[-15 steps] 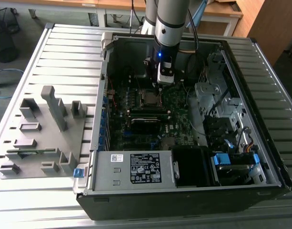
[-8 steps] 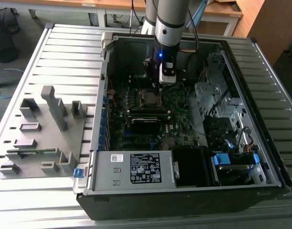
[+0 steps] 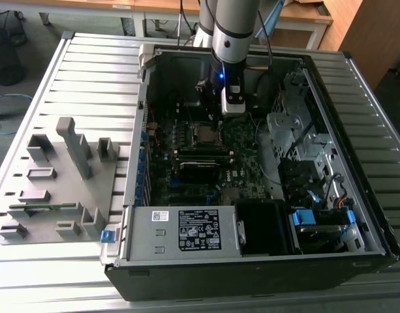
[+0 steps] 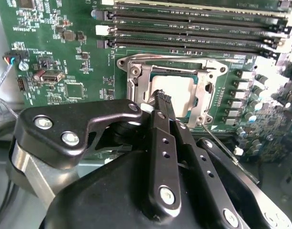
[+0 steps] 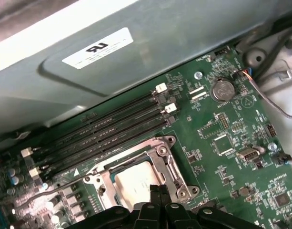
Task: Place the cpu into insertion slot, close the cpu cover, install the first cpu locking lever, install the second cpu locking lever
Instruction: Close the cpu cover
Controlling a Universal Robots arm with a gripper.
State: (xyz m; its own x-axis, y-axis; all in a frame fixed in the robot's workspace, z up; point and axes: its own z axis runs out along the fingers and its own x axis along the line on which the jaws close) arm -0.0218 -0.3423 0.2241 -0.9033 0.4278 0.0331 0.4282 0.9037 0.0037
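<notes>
The cpu point(image 4: 184, 93), a small flat square chip with a dull silver-grey metal top, lies flat in its socket. Around it is the cpu cover point(image 4: 134, 76), a thin silvery metal square frame with a square window. The frame looks lowered over the chip's edges, not raised.

Jaws: the black gripper point(image 4: 161, 97) has its two slim fingers pressed together into one tip, with nothing pinched between them. The tip is at the chip's near edge, by the window rim. Touching or just above: cannot tell. The first wrist view agrees: gripper point(image 5: 157, 190) closed, tip at the edge of the cpu point(image 5: 131, 183).

Outward: the socket sits on the green motherboard point(image 4: 65, 57), just beside a bank of long black memory slots point(image 4: 193, 34). In the first wrist view a thin wire rod point(image 5: 50, 190) runs off one socket corner. It is probably a locking lever; latched or not, cannot tell. In the exterior view the grey robot arm point(image 3: 233, 39) reaches straight down into the open black computer case point(image 3: 252, 280).

Judgement: the chip is seated and the work is at the cover. The closed fingers likely serve as a push point.
- Bear on the metal frame, not on the chip's top.
- Push straight down and lightly.
- Keep the tip clear of the memory slots.
- The frame should lie flush on all four sides.

Risk: the tip slides off the narrow frame onto the board.
</notes>
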